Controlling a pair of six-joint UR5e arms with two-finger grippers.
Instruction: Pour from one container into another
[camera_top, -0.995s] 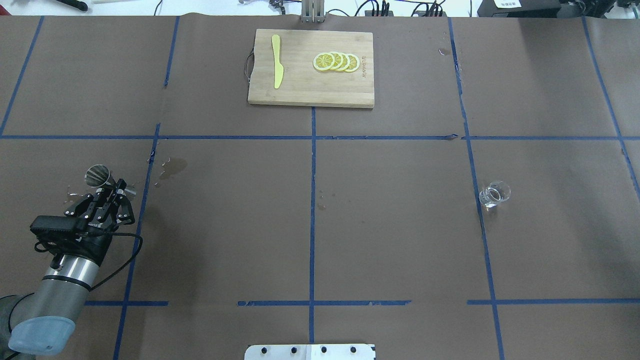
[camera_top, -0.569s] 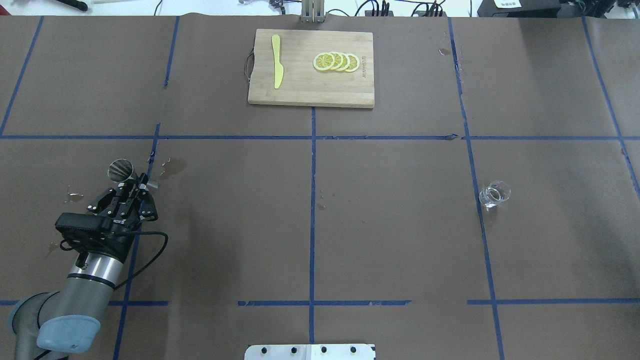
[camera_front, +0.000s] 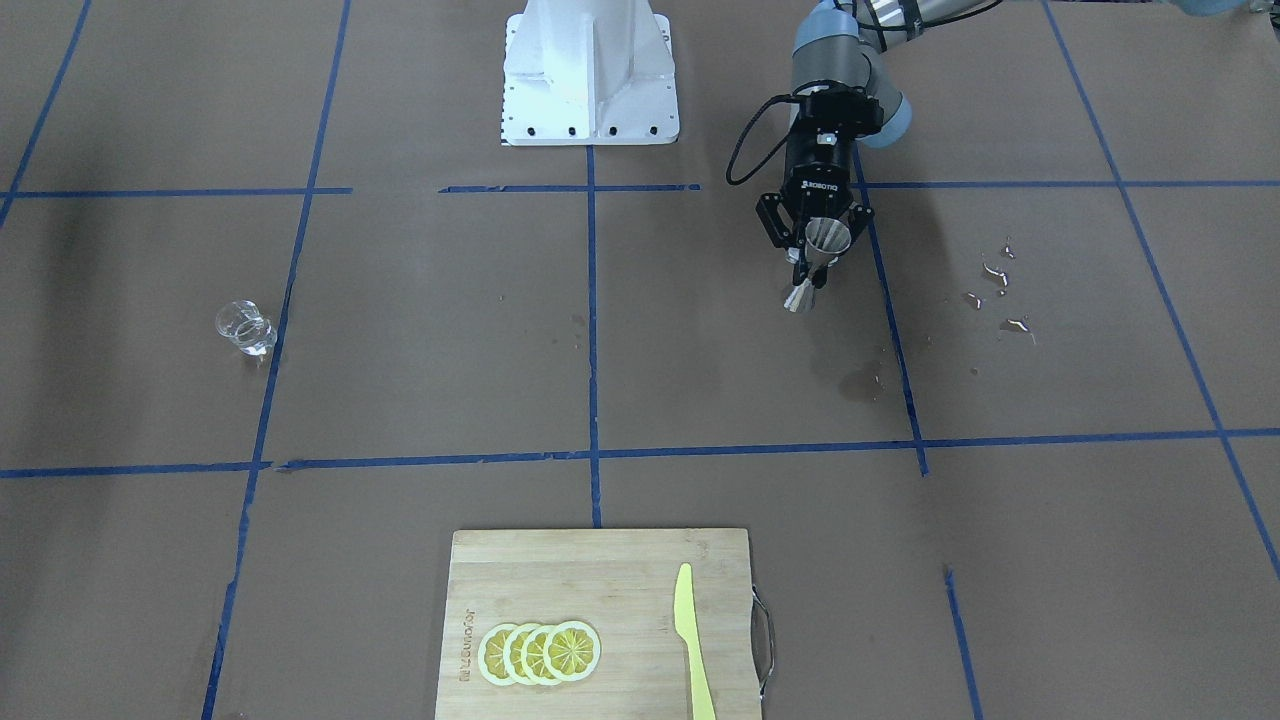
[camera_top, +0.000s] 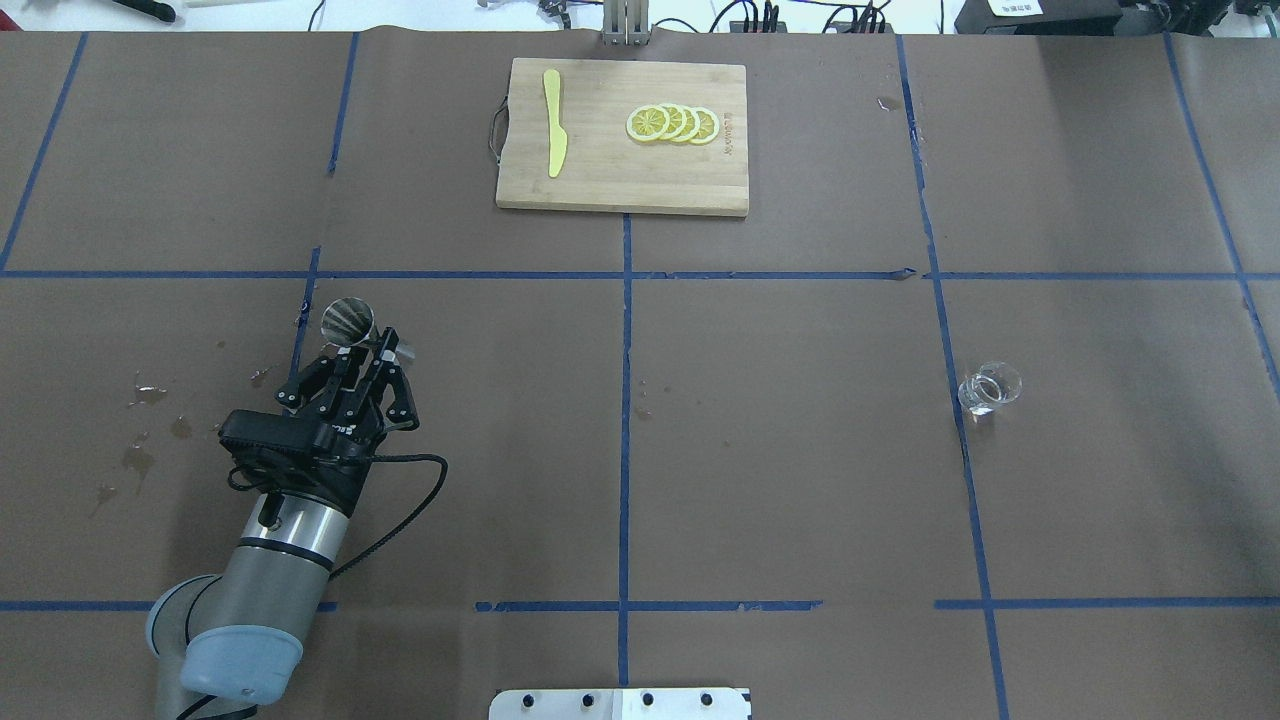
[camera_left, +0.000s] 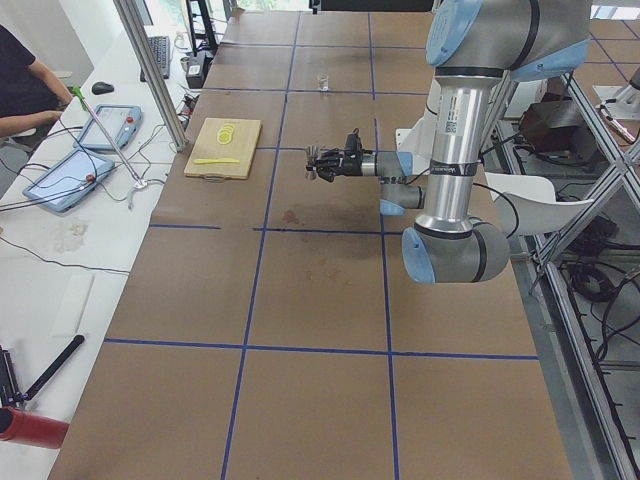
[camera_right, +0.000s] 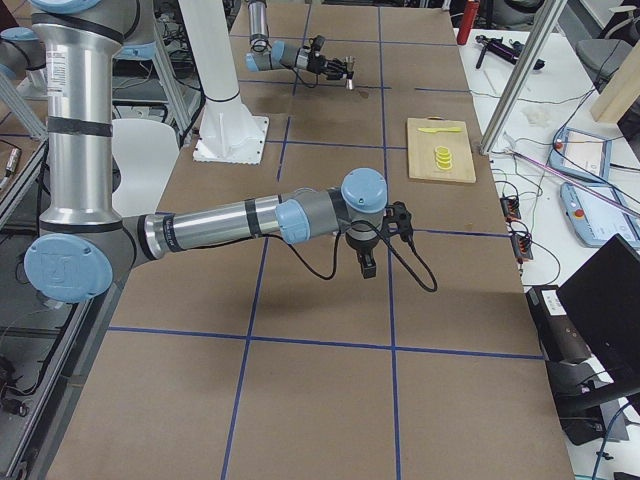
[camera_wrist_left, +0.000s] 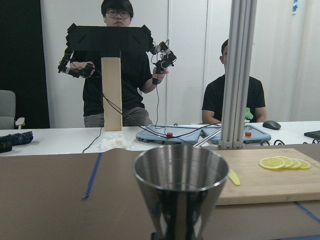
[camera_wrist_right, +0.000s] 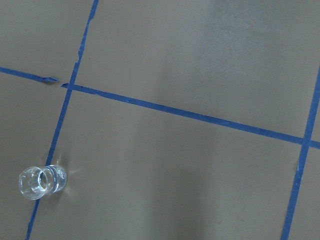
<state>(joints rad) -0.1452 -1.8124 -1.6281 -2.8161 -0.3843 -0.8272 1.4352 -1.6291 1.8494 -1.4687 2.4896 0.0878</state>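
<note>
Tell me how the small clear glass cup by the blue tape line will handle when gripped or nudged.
The glass cup looks rigid and smooth-walled, so it would likely be slippery between jaws and could crack if squeezed hard. It is small, so probably light; a nudge might slide or tip it. Its round body would likely roll once tipped.

Bright, even overhead light covers the brown paper-covered table; shadows are soft. The shiny steel hourglass-shaped jigger, at 6 o'clock in the left wrist view, shows pale glare.
</note>
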